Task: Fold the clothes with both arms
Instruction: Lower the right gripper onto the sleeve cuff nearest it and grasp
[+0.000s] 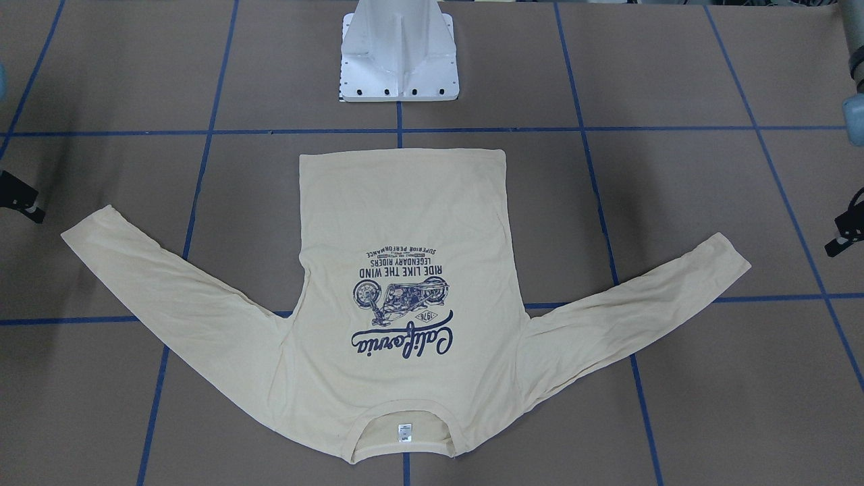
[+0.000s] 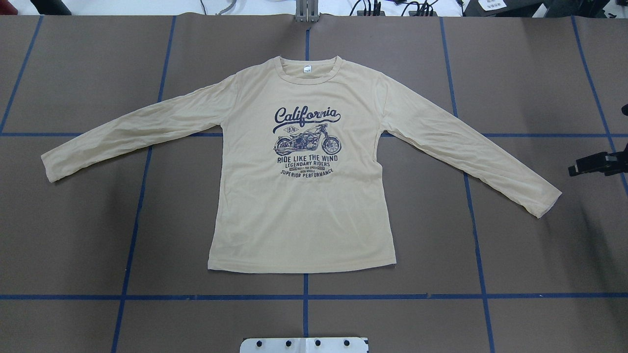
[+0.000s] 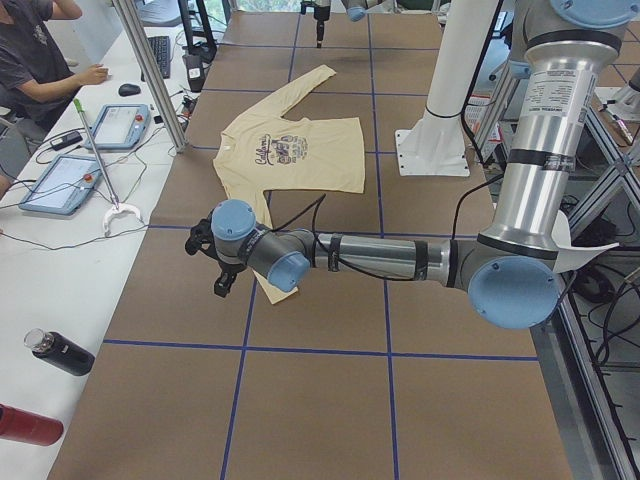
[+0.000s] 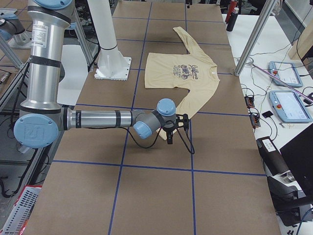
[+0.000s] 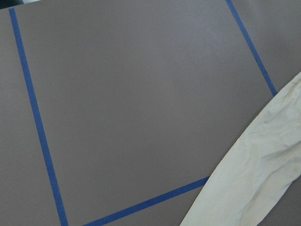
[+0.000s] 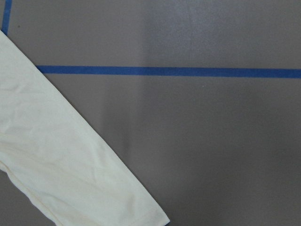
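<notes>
**A:** State: T-shirt [image 2: 301, 196] lies flat on the surface [image 2: 73, 235], print up. Collar is on the far side from the robot, hem toward the pedestal base [image 2: 304, 344], both sleeves spread wide. Nothing folded yet.

**B:** Arms?

**A:** Left arm [image 3: 380, 255] hangs over the surface just outside the left cuff [image 2: 49, 169]. Right arm [image 4: 98, 119] does the same beyond the right cuff [image 2: 544, 198]. Neither touches cloth. Jaws: can't tell whether they're released or clenched. The wrist cams show only surface and sleeve edge, and the other views are too small. My read is they hold nothing, since both cuffs lie flat and apart from them.

**B:** Failure modes?

**A:** 1. The fabric is thin. A pinch on a flat cuff could catch only the top layer, or skid and bunch it.
2. The sleeves aren't mirrored: the right cuff sits nearer the robot than the left. Mirrored grasp targets would probably miss one.
3. The left sleeve [image 5: 263, 179] is wrinkled near its end, so those creases get folded in.

**B:** Drag?

**A:** Yes. If a sleeve is carried too low it tows the body, and the shirt skews off the blue tape line [image 2: 305, 314] it's centred on. The later folds would then come out crooked.

**B:** Collision?

**A:** It's a risk if both arms swing their sleeves inward over the torso together. I'd stagger them.
</notes>
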Robot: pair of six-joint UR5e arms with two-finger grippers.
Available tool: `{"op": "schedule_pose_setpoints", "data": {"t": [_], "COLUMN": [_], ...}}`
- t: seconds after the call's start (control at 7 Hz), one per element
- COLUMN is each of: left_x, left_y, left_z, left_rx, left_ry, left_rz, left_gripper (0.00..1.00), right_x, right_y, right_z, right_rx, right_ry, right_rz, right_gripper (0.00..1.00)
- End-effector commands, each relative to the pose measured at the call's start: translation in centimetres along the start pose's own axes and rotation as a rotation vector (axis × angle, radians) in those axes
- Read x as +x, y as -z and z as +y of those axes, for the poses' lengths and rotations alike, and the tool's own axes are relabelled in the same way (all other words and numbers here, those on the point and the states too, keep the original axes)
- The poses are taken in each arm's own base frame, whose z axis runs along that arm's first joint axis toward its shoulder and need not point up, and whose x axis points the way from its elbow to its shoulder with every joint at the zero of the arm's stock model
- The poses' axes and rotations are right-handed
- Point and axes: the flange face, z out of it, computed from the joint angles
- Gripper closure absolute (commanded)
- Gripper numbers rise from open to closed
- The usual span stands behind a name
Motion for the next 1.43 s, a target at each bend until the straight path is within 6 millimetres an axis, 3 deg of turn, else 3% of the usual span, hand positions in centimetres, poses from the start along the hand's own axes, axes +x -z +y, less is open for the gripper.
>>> {"op": "schedule_pose_setpoints", "data": {"t": [0.0,0.14,1.0,1.14,1.29], "left_x": [-0.1,0.0,0.6,0.6,0.6], "left_y": [-0.1,0.0,0.4,0.4,0.4], "left_z": [0.1,0.1,-0.2,-0.2,-0.2], "left_rx": [0.001,0.004,0.014,0.014,0.014], "left_ry": [0.0,-0.003,0.011,0.011,0.011], "left_rz": [0.003,0.006,0.013,0.013,0.014], "left_gripper": [0.0,0.0,0.0,0.0,0.0], "right_x": [-4.3,-6.3,-4.7,-4.6,-4.6], "right_y": [-4.1,-5.9,-8.2,-8.2,-8.2], "right_z": [1.9,2.7,2.9,2.9,3.0], "right_rx": [-0.008,-0.017,-0.065,-0.065,-0.068], "right_ry": [0.004,0.001,-0.015,-0.016,-0.018], "right_rz": [0.061,0.075,0.109,0.108,0.109], "right_gripper": [0.0,0.0,0.01,0.12,0.45]}}
